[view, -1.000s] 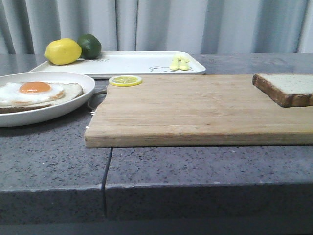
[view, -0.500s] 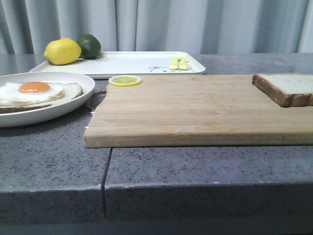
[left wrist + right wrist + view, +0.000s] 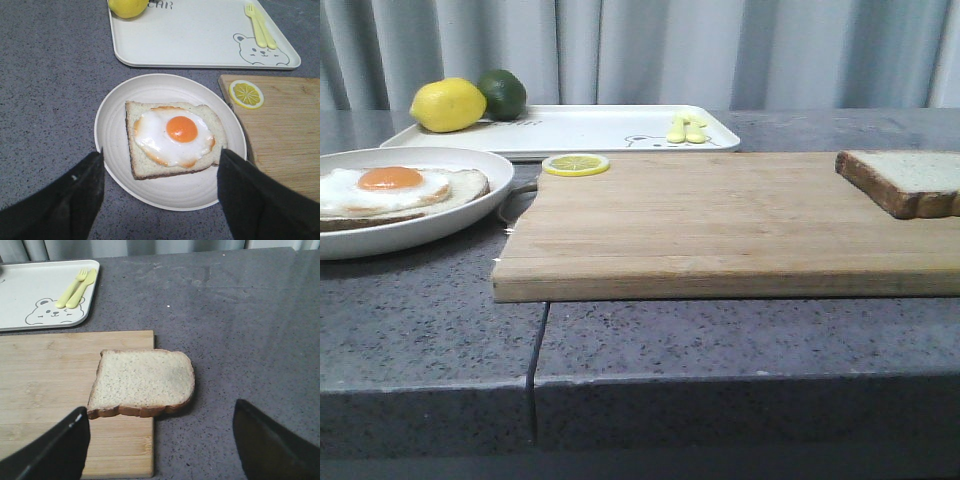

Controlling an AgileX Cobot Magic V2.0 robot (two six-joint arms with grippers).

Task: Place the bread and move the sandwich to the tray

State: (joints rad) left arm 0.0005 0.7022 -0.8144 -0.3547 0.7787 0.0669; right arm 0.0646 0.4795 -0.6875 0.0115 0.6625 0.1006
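Soft, even indoor light, no harsh glare

The front view is slightly hazy, with a thin shadow under the wooden board [image 3: 720, 225] along its near edge; both wrist views are sharper, though the dark gripper fingers [image 3: 60, 200] close to the lens blur, and the bread [image 3: 142, 382] casts a faint shadow on the grey counter [image 3: 240, 340]

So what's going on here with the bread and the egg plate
Nothing is being held yet. The left pincer hangs open over the plate with the egg sandwich. The right pincer hangs open above the plain bread, which overhangs the wooden board's edge. The tray behind holds a lemon, avocado and yellow cutlery.
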